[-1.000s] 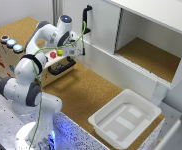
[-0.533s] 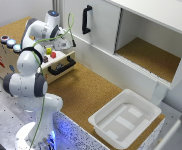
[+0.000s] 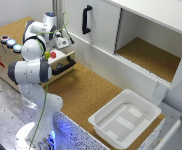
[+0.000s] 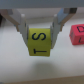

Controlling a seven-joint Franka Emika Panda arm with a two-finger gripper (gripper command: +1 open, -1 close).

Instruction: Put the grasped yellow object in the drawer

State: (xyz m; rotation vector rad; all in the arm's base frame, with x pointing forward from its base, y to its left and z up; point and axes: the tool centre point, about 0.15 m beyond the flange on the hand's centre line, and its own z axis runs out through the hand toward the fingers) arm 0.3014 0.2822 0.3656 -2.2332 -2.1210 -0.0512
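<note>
One yellow object (image 4: 40,42), a cube with black letters on its faces, sits clamped between your pincer's (image 4: 41,30) two grey fingers (image 4: 22,25). One red block (image 4: 77,35) lies just beside it. One tan wooden drawer (image 3: 59,59) with a black bar handle (image 3: 65,65) stands open under your arm. One white plastic tray (image 3: 126,117) rests on the cork surface (image 3: 86,90), well apart.

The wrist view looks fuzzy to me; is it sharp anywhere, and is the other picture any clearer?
Wrist view: soft throughout, yet the black letters on the small yellow block between the gripper fingers stay legible; the red cube is blurrier. Exterior view: soft too, evenly lit, with blue glow near the robot's base.
</note>
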